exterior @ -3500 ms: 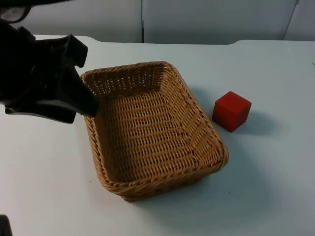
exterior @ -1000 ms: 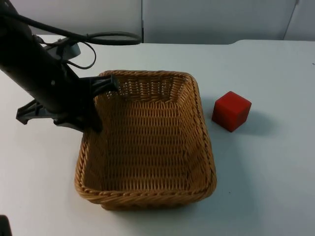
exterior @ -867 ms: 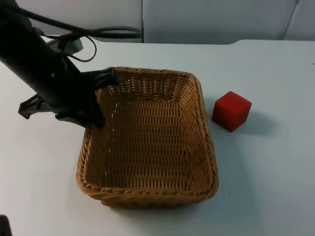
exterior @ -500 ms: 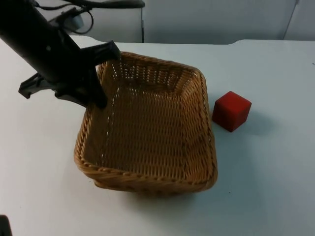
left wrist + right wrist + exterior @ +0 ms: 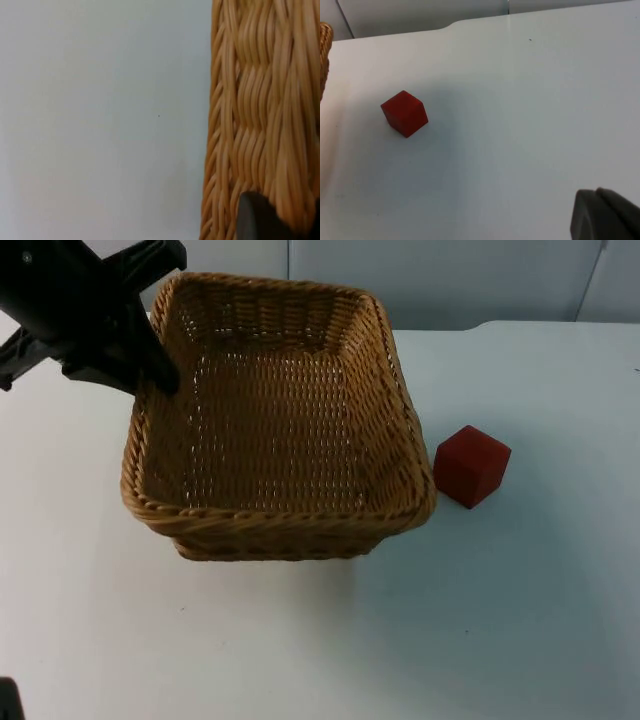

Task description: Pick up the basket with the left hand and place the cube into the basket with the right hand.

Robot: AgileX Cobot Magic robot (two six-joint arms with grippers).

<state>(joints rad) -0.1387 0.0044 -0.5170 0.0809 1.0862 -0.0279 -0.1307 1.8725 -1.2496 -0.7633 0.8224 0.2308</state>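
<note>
A rectangular woven wicker basket (image 5: 280, 522) hangs tilted above the table, and its shadow lies on the table in front of it. My left gripper (image 5: 158, 373) is shut on the basket's left rim near the back corner. In the left wrist view the woven wall (image 5: 260, 100) runs right beside the black fingertip (image 5: 255, 220). A red cube (image 5: 471, 466) rests on the table just right of the basket, apart from it. The right wrist view has the cube (image 5: 404, 113) and a bit of the basket's rim (image 5: 324, 55). My right gripper (image 5: 602, 216) waits well back from the cube.
The white table (image 5: 520, 620) spreads in front of and to the right of the cube. A grey partition wall (image 5: 440, 280) closes the table's far edge.
The left gripper has lifted the basket off the table and carried it back and to the left, tilting it. The cube has not moved.
</note>
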